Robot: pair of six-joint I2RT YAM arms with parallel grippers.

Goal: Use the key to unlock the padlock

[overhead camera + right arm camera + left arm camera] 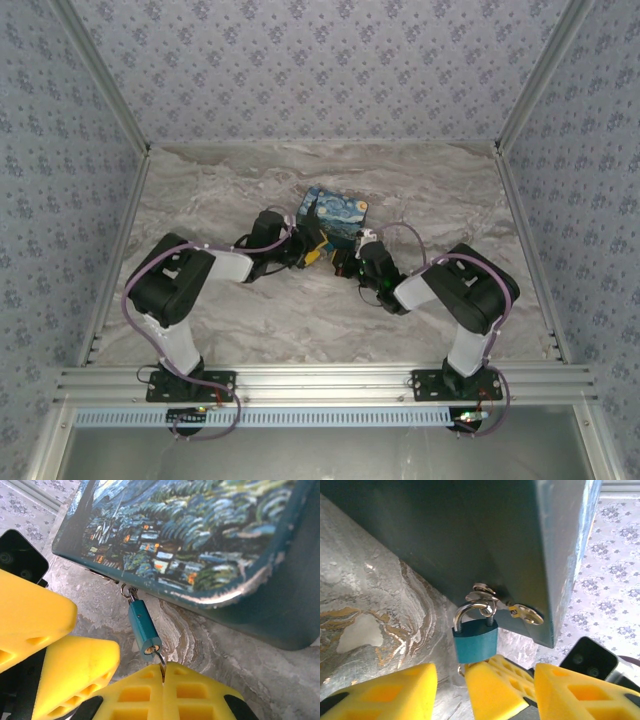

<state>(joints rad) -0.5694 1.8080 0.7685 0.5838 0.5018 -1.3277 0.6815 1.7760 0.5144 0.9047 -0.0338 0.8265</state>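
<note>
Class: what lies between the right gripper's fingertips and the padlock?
In the right wrist view, the key, a thin metal sliver pinched by the right gripper, spans the gap up to the padlock underside.

Lab rig: aluminium frame (320,385), wallpapered walls (320,70)

Starry-night painted box (333,215), grey marble table (215,185), floral patterned walls (320,60)

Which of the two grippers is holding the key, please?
The right gripper: its jaws are shut on the key at the padlock, while the left gripper has open jaws.
</note>
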